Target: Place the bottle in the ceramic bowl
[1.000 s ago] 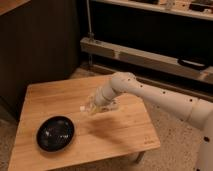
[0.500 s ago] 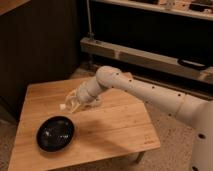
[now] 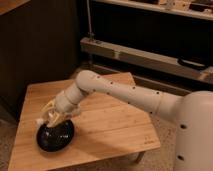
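Observation:
The black ceramic bowl sits on the front left part of the wooden table. My white arm reaches from the right across the table. My gripper hovers well above the bowl's far rim. It holds the small white bottle, which lies roughly sideways with its cap pointing left over the bowl's left edge.
The low table's left and front edges are close to the bowl. A dark cabinet wall stands behind on the left. A metal shelf rail runs behind the table on the right. The floor is speckled.
My arm has swung left and forward with the bottle, from the table's middle to above the bowl. The bowl has not moved.

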`<control>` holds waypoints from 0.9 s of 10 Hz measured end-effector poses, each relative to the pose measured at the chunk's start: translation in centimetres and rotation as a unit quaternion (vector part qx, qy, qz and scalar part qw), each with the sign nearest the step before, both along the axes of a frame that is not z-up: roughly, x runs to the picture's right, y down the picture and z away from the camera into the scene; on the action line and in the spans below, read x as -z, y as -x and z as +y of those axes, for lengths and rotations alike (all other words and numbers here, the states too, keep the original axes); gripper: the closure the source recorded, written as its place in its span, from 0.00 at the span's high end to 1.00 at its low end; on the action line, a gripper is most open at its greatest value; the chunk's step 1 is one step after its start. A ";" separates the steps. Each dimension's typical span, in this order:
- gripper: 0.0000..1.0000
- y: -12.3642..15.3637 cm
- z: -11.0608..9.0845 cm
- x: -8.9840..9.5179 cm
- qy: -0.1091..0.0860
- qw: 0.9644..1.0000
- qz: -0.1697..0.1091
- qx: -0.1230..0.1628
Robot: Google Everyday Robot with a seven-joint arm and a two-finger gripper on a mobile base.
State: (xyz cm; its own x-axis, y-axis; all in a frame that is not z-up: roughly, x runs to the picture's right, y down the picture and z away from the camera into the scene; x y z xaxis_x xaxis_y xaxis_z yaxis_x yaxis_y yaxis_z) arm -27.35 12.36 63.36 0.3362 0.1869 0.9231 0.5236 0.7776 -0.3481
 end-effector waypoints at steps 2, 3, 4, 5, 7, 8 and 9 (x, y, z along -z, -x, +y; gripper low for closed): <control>0.00 2.1 0.7 1.4 0.027 0.998 -0.058 0.012; 0.00 2.7 1.1 1.5 0.039 0.996 -0.078 0.017; 0.00 3.2 1.6 1.7 0.040 0.995 -0.087 0.026; 0.00 3.6 2.2 1.5 0.037 0.995 -0.086 0.035; 0.00 3.6 4.0 -0.3 0.042 0.995 -0.073 0.050; 0.00 3.6 4.7 -1.0 0.042 0.995 -0.066 0.057; 0.01 3.6 5.3 -1.5 0.041 0.995 -0.057 0.066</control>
State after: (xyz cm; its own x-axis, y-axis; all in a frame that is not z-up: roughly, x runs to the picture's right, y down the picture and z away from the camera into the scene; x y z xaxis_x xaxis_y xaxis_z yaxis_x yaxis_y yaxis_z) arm -30.98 17.70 64.87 0.2561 0.2249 0.9401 0.6594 0.6705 -0.3400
